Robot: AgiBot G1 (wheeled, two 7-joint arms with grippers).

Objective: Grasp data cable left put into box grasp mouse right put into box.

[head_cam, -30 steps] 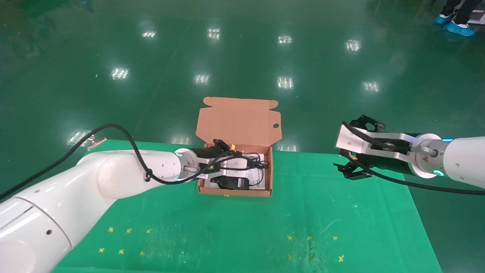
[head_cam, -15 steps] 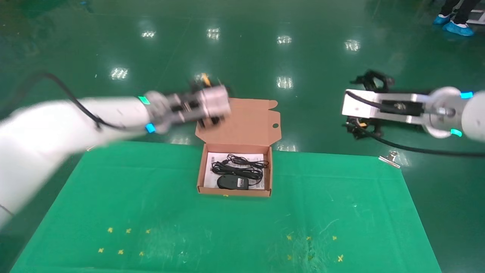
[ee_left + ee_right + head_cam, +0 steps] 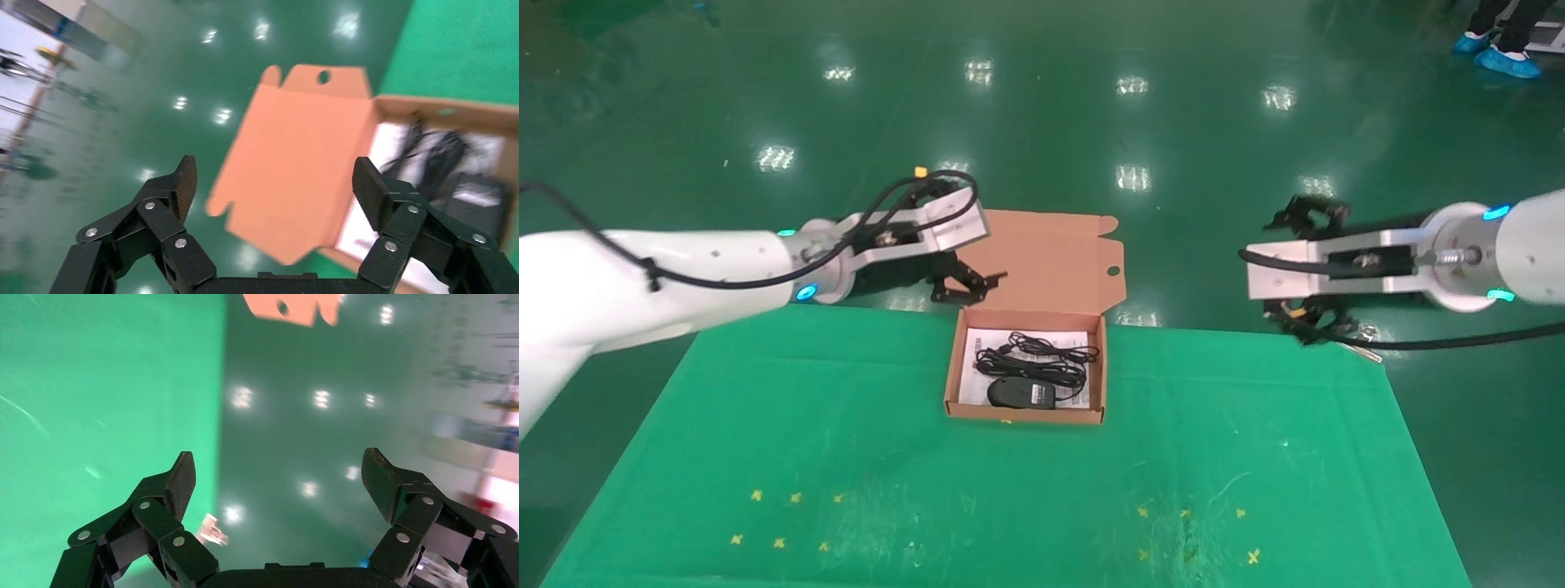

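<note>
The box (image 3: 952,384) stands open at the table's far middle, with its flap lid (image 3: 1042,261) folded back. Inside, on the white sheet (image 3: 972,384), the data cable (image 3: 1034,361) lies looped in the far half, and the mouse (image 3: 1019,394) lies in the near half. Their cords overlap. My left gripper (image 3: 968,245) is open and empty, raised beside the lid's left edge. The left wrist view shows the gripper (image 3: 275,184), the lid (image 3: 300,153), the cable (image 3: 440,153) and the mouse (image 3: 474,196). My right gripper (image 3: 1299,269) is open and empty above the table's far right corner.
A green cloth (image 3: 1009,490) covers the table, with small yellow marks near the front. A metal clip (image 3: 1361,347) holds the cloth at the far right corner and also shows in the right wrist view (image 3: 211,530). Shiny green floor lies beyond.
My left gripper has left the box and risen beside the lid, open and empty. The cable stays in the box. My right gripper rose, then dropped slightly.
</note>
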